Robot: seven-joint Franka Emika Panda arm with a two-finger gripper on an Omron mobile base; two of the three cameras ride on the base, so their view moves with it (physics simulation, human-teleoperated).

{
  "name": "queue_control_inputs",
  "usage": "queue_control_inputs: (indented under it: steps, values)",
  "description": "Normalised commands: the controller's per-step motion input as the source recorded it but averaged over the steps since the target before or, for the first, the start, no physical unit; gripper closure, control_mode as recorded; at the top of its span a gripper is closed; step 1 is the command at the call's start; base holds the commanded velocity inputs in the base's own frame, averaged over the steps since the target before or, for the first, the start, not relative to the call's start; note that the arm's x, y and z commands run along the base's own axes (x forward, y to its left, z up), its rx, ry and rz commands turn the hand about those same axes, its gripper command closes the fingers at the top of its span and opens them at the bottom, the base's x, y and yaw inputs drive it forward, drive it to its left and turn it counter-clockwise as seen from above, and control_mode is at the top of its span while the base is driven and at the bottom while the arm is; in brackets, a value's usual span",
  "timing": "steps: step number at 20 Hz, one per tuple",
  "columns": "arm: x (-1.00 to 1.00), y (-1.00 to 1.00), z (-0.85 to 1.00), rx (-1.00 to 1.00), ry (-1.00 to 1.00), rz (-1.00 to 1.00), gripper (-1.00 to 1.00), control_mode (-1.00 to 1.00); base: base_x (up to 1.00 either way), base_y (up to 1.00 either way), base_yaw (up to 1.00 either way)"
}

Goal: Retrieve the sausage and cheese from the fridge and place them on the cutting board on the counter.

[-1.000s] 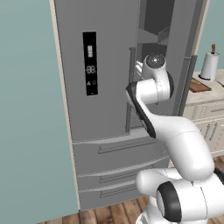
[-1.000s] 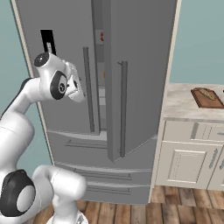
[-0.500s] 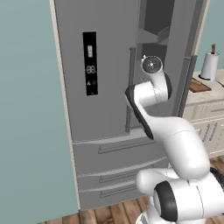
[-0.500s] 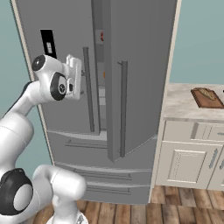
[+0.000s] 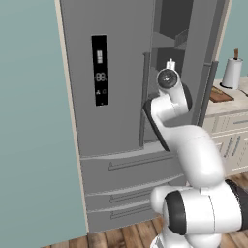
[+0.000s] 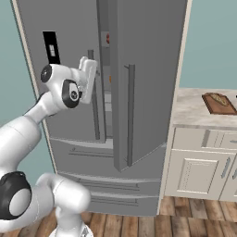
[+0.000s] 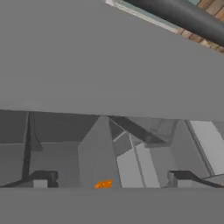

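The arm is raised from the base and bent at the elbow, with the gripper [image 6: 88, 74] held at the gap of the partly open fridge [image 6: 148, 69], its jaws spread wide and nothing grasped. Inside the fridge, an orange piece, likely the cheese [image 7: 104, 184], is seen between the fingertips [image 7: 40, 183]. Further right, the cutting board [image 6: 217, 102] is seen lying on the counter [image 6: 192, 109], well apart from the gripper.
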Motion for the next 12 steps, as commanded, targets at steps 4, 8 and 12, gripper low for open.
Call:
queue_control_inputs:
  steps: [4, 8, 12]
  values:
    - [0.06, -0.27, 0.1, 0.08, -0.08, -0.24, -1.0, -1.0, 0.0, 0.0, 0.0]
    - [0.01, -0.11, 0.0, 0.07, -0.03, -0.24, -1.0, -1.0, 0.0, 0.0, 0.0]
    - [0.0, -0.12, 0.0, 0.07, -0.04, -0.22, -1.0, -1.0, 0.0, 0.0, 0.0]
